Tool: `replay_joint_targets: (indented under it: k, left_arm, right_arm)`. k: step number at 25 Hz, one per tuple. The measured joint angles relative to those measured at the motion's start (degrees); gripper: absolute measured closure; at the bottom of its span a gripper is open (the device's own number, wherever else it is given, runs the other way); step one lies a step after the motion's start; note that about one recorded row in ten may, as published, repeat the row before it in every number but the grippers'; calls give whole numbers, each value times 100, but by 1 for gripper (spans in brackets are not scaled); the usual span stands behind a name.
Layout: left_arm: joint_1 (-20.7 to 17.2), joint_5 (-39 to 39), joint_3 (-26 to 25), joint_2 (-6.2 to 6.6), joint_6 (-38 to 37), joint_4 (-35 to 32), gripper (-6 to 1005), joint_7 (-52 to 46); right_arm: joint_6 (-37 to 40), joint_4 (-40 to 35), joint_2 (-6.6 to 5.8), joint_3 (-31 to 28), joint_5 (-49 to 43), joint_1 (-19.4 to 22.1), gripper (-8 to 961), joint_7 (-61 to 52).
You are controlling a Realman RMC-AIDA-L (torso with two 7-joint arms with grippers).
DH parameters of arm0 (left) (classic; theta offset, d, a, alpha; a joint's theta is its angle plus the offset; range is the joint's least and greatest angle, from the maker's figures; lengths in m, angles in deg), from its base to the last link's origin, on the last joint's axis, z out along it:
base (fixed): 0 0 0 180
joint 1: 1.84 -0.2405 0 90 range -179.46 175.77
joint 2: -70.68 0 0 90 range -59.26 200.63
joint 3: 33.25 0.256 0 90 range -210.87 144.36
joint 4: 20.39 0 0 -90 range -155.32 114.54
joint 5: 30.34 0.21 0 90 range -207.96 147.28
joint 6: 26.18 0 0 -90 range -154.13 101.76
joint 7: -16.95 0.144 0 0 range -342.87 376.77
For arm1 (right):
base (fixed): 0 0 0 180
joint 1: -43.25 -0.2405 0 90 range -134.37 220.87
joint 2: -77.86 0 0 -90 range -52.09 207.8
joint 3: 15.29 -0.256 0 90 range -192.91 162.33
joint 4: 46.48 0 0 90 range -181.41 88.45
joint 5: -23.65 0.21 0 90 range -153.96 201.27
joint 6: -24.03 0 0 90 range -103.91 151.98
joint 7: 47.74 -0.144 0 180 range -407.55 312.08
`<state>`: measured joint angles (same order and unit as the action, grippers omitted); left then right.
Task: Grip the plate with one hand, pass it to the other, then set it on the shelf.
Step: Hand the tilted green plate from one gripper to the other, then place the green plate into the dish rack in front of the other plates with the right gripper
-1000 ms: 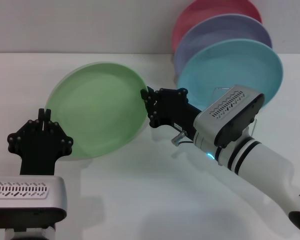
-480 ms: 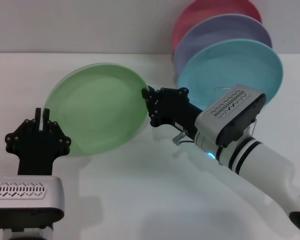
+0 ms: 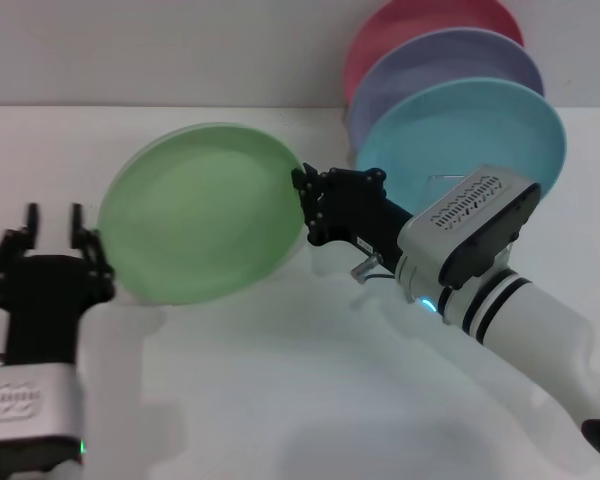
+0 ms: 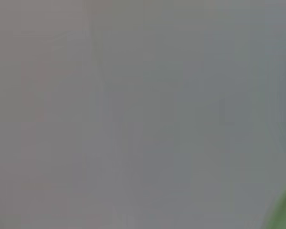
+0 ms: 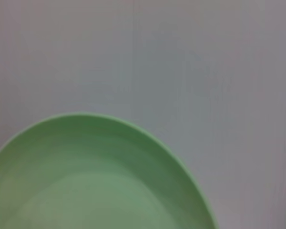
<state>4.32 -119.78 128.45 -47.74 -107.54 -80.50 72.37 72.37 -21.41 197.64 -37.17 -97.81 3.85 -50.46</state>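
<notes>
Over the white table (image 3: 280,400), seen from the head camera, the light green plate (image 3: 202,212) hangs tilted in the air, pinched at its right edge by the right gripper (image 3: 308,208), whose jaws are closed on the rim; the left gripper (image 3: 52,232) stands just beside the plate's left edge, its two fingers apart and pointing up, not touching the plate; so I'd judge the hand-over is done and only the setting down is left; behind the right arm stand a turquoise plate (image 3: 470,140), a lavender plate (image 3: 450,65) and a red plate (image 3: 420,20) upright in a row, and of the wire shelf (image 3: 442,184) I can make out only a thin loop against the turquoise plate; which slot is free I cannot tell. From the left wrist, almost all is flat grey; a sliver of green plate shows at one corner; no fingers in sight. From the right wrist, the plate's rim and hollow fill one side against bare grey; the gripper's own fingers are not shown.
</notes>
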Motion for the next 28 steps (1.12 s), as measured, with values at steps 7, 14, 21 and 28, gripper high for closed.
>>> replay_joint_targets:
  k: [7,14,21,28]
  left_arm:
    - [-232,295,-455,62,-327,47,670,-611]
    - [-246,308,-960,70,-259,216,669,-928]
    - [46,583,-1579,99,289,1086,669,-2536]
    - [307,1187,-2533,47,1727,1527,670,-2779]
  right_arm:
    - [1339,107,-32,17,-31,347,936,21]
    - [2845,466,-53,-27,-101,1066,936,627]
    - [4215,605,-69,-95,-116,1987,936,1245]
    - [4872,601,-169,-547,-115,2762,935,1520]
